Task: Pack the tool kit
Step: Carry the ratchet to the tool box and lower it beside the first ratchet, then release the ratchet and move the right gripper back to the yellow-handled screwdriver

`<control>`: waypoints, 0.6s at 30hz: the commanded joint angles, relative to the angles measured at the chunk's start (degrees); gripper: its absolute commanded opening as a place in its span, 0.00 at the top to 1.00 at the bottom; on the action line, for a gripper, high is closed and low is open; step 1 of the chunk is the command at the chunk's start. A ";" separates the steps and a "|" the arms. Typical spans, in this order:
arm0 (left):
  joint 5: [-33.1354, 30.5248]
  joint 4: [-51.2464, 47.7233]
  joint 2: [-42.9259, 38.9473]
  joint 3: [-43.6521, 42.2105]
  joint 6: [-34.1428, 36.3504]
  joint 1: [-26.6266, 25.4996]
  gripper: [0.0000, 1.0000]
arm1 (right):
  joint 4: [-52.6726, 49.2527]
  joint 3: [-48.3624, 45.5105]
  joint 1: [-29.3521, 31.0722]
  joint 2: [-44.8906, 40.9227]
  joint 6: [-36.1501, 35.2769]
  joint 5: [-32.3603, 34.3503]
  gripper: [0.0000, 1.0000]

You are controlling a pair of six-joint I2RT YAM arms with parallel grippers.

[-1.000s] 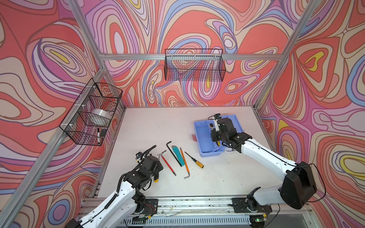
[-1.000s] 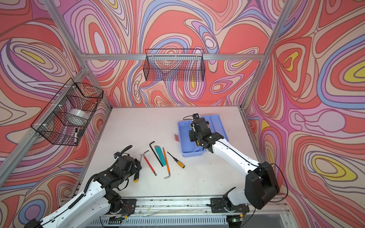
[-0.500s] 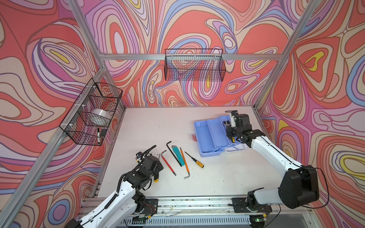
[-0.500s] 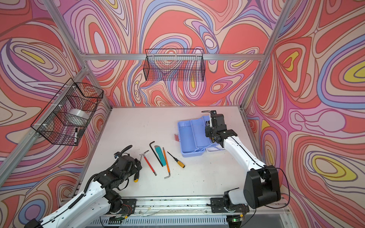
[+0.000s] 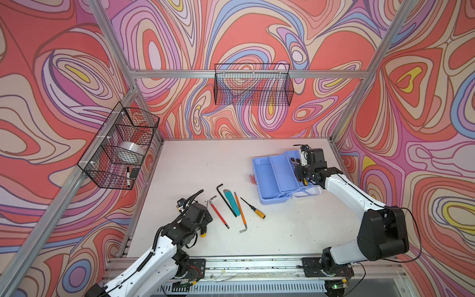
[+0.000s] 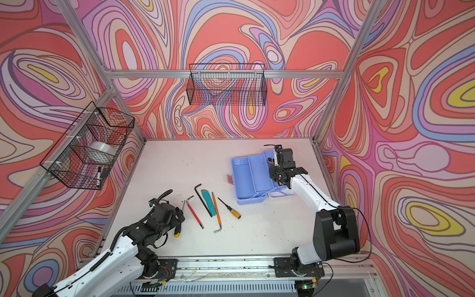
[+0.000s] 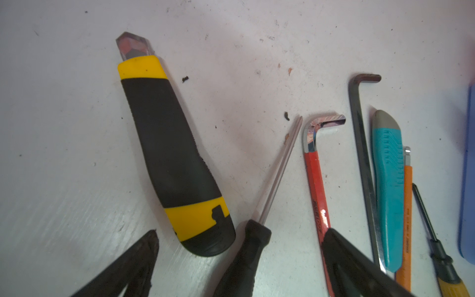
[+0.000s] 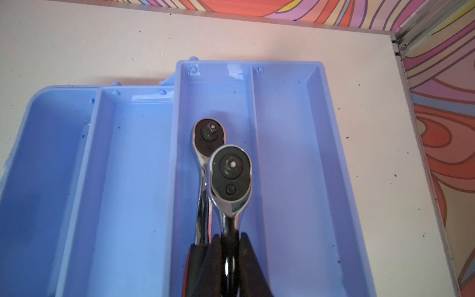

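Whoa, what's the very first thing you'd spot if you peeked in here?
The swirly pink, red and purple walls jump out all around the white table. On its right side, the right gripper holds a shiny ratchet over the open blue tool kit. Colourful tools, like a teal knife, lie in a row near the front, by the open left gripper.

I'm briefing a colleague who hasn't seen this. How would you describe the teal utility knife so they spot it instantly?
On the table, find the light blue toolbox, then the row of loose tools left of it in both top views. The teal utility knife lies between a black hex key and an orange hex key, wider than both and the only teal tool.
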 commanded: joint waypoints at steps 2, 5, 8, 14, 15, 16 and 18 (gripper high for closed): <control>-0.30 0.13 -0.54 -0.70 0.24 0.17 0.00 | 3.08 2.27 -0.54 1.57 -1.00 0.73 1.00; -0.23 0.03 -0.63 -0.68 0.31 0.18 0.00 | 2.91 2.51 -0.61 2.28 -0.80 1.40 0.98; -0.23 0.04 -0.62 -0.75 0.25 0.17 0.00 | 2.99 2.40 -0.60 2.36 -0.56 0.94 0.88; -0.10 0.40 -0.30 -0.82 0.25 0.17 0.00 | 2.81 2.58 -0.56 0.95 0.08 0.99 0.69; 0.03 0.65 -0.20 -0.82 0.26 0.16 0.00 | 2.75 2.57 -0.55 0.56 0.28 0.89 0.63; 0.18 0.75 -0.06 -0.76 0.25 0.16 0.00 | 2.57 2.57 -0.54 0.14 0.41 0.80 0.58; 0.21 1.13 0.28 -0.67 0.25 0.16 0.00 | 2.11 2.55 -0.57 -0.77 0.64 0.46 0.53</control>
